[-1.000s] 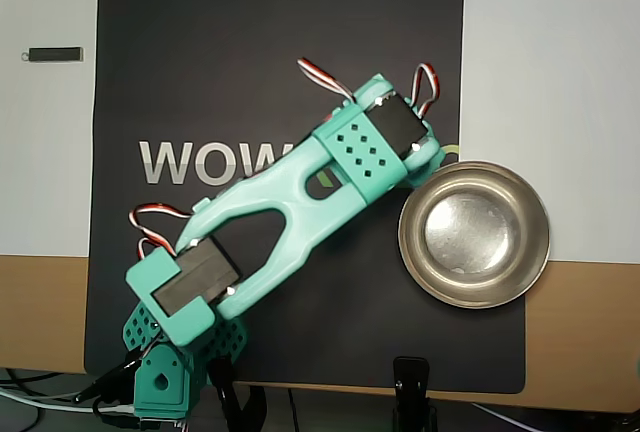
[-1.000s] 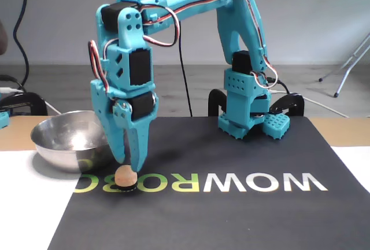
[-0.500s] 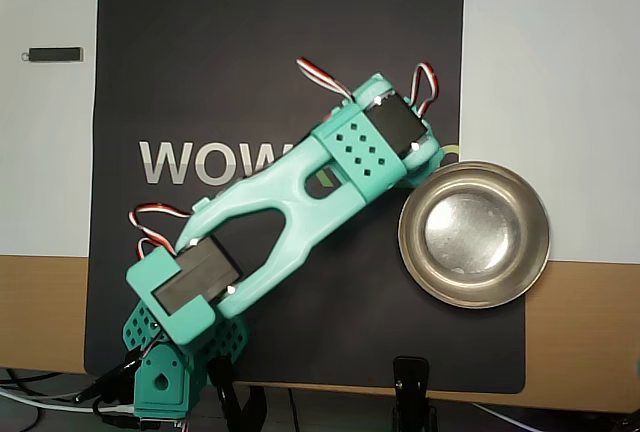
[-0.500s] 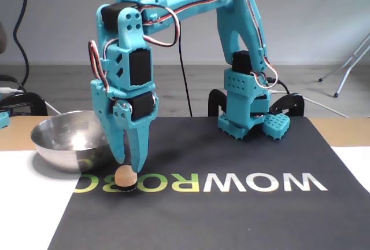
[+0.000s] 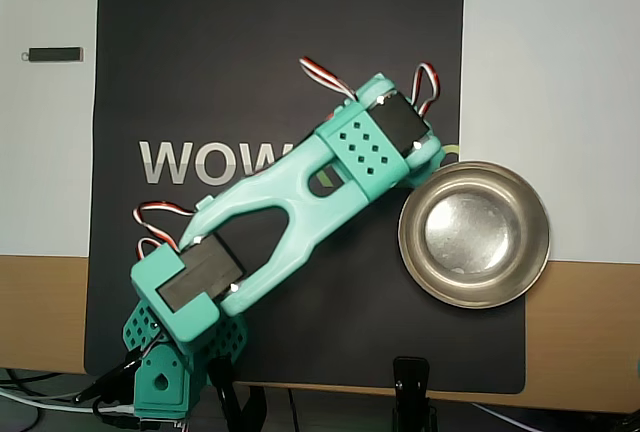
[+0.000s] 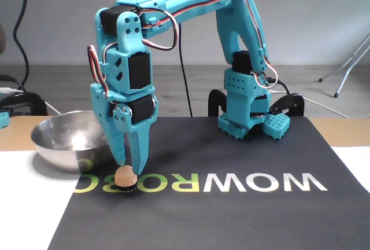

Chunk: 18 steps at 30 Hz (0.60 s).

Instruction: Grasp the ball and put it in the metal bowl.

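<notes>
In the fixed view the peach-orange ball [image 6: 124, 175] rests on a small dark ring on the black mat, over the printed letters. Pointing straight down, my teal gripper [image 6: 130, 164] hangs with its fingertips just over the ball's top. The two fingers stand a little apart and hold nothing. The metal bowl [image 6: 58, 154] sits close to the left of the gripper in this view. In the overhead view the metal bowl [image 5: 474, 297] lies right of the arm's wrist [image 5: 385, 142], which hides the ball and the fingers.
The black mat [image 5: 250, 52] with the printed letters covers most of the table. A small dark stick [image 5: 55, 53] lies on the white sheet at top left in the overhead view. The arm's base [image 6: 245, 117] and a black clamp [image 5: 413, 392] stand at the mat's edge.
The arm's upper joints have shifted slightly left in the fixed view, and the fingertips have crept a little over the ball. Ball and bowl have not moved.
</notes>
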{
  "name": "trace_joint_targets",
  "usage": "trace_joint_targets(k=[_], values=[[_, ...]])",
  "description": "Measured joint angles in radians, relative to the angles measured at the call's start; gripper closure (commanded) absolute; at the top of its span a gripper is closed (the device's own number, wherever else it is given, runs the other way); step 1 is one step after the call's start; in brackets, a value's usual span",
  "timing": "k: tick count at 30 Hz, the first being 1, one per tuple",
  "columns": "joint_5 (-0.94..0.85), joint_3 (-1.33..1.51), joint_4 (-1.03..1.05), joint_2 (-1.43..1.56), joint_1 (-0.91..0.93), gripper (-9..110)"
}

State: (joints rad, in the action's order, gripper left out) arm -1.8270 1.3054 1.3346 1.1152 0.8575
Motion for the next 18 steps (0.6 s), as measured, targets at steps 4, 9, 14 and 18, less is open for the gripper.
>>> trace_joint_targets(k=[4,9,14,18], values=[[0.0,0.0,0.0,0.0,0.0,44],[0.0,0.0,0.0,0.0,0.0,44],[0.0,0.0,0.002,0.0,0.002,44],[0.0,0.0,0.0,0.0,0.011,44]])
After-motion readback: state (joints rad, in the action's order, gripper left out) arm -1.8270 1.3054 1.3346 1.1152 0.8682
